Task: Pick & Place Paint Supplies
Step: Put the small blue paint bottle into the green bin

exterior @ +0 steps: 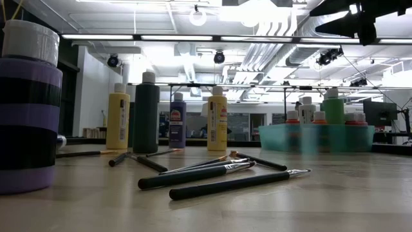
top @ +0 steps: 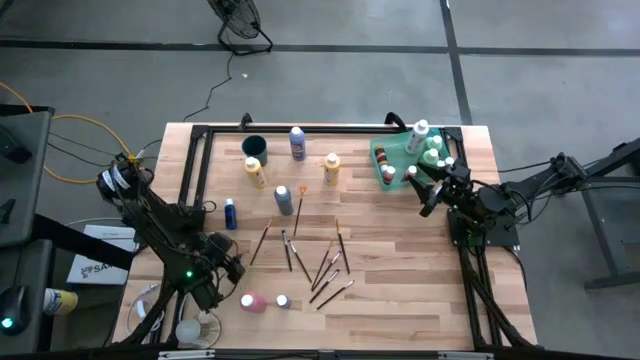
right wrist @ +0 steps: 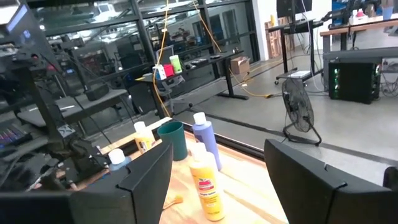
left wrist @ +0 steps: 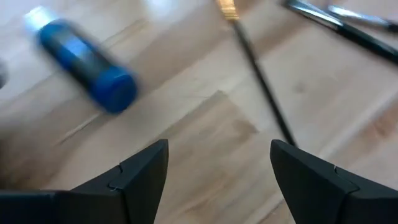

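Paint bottles stand on the wooden table: a purple one (top: pixel 297 143), two yellow ones (top: pixel 256 172) (top: pixel 331 168) and a grey-blue one (top: pixel 284 198). A blue bottle (top: pixel 230 213) (left wrist: pixel 87 65) lies on its side. A pink bottle (top: pixel 252 301) lies near the front edge. Several dark-handled brushes (top: pixel 318 262) (exterior: pixel 212 174) lie scattered mid-table. My left gripper (top: pixel 232 266) (left wrist: pixel 217 168) hovers open over bare wood, slanting down, with the blue bottle and one brush (left wrist: pixel 261 81) ahead of it. My right gripper (top: pixel 428 200) (right wrist: pixel 217 180) is open and level beside the green tray (top: pixel 398 172).
The green tray (exterior: pixel 315 138) at the back right holds several bottles. A dark round cup (top: pixel 254 146) (right wrist: pixel 173 138) stands at the back. A black frame (top: pixel 300 128) runs along the table's far and side edges. Bare wood lies at the front right.
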Controlling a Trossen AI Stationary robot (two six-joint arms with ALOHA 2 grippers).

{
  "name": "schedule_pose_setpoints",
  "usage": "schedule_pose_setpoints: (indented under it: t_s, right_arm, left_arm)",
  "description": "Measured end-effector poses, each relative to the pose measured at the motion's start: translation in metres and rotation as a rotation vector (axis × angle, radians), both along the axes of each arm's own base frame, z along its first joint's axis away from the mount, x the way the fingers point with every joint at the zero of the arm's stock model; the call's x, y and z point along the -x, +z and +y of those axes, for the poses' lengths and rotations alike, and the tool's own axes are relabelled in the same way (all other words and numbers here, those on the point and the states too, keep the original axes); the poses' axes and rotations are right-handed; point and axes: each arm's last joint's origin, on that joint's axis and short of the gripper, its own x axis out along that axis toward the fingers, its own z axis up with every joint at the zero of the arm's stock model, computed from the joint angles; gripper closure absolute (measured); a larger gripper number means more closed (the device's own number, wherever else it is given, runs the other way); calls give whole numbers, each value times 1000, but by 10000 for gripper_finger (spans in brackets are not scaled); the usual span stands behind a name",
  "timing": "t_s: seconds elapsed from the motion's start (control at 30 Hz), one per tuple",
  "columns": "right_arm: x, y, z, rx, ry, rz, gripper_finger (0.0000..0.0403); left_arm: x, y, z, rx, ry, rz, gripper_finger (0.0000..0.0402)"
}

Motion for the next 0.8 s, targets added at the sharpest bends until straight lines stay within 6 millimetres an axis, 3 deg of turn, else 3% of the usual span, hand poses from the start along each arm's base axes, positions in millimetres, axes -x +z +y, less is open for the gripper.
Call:
schedule_pose_setpoints:
  t_s: [0.23, 0.4, 0.63, 0.8]
  right_arm:
    - [0, 0, 0, -3, 0, -3, 156]
    - [0, 0, 0, -3, 0, -3, 156]
    - [0, 0, 0, -3, 0, -3, 156]
    - [0, 0, 0, -2, 1, -1, 156]
  left_arm:
    - [8, 46, 38, 48, 248, 28, 129]
    - [9, 70, 72, 180, 420, 16, 129]
    - [7, 81, 107, 313, 587, 22, 129]
    - [-6, 81, 122, 349, 616, -17, 129]
